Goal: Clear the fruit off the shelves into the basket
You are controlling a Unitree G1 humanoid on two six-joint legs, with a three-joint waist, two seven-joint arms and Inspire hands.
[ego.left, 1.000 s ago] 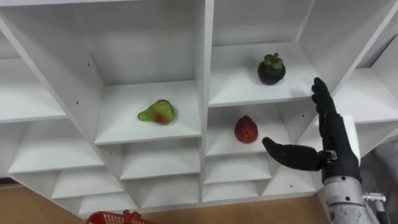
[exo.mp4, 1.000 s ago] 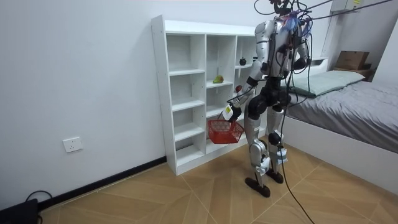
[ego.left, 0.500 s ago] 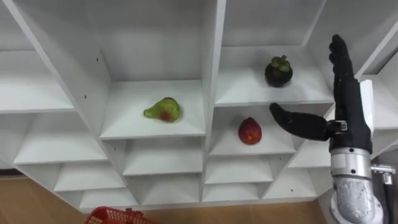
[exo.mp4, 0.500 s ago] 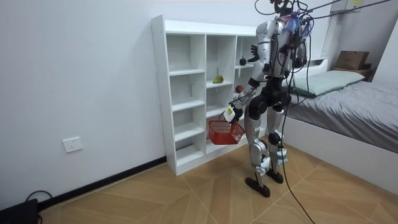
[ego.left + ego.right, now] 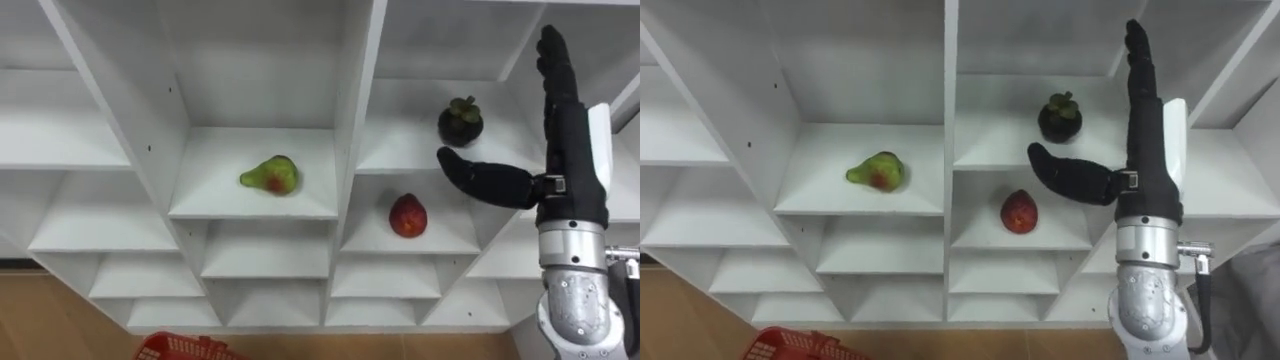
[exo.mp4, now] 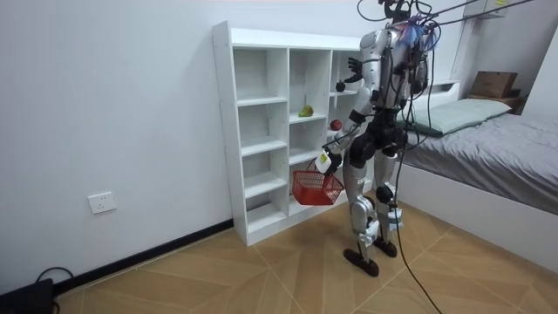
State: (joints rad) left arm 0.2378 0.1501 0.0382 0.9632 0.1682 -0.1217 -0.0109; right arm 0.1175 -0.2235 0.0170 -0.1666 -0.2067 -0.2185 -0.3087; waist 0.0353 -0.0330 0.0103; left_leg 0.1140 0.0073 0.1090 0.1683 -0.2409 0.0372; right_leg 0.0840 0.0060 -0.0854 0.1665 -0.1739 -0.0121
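Position: the robot stands upright on the wooden floor, directly facing the white shelf unit [image 5: 357, 100], with a bed [image 6: 488, 131] behind it at the room view's right.

Right hand [image 5: 572, 160]: raised in front of the unit's third column from the left; fingers [image 5: 556, 70] straight and pointing upward, thumb [image 5: 485, 180] spread wide to the side; the hand is fully spread and holds nothing; the thumb tip lies just below the mangosteen [image 5: 461, 122], near it but apart from it.

Left hand [image 6: 325, 161]: lowered at hip height beside the unit; the red basket [image 6: 316, 185] hangs directly beneath it; whether that hand is closed on the handle cannot be told at this range; the basket rim also shows at the lower edge of the eye views.

Fruit locations: the mangosteen stands on an upper shelf of the third column; a red fruit [image 5: 407, 216] rests on the shelf directly below it; a green pear [image 5: 270, 176] with a red blush lies on its side in the second column, one compartment to the left of the red fruit and slightly higher; all three fruits rest on their shelves.
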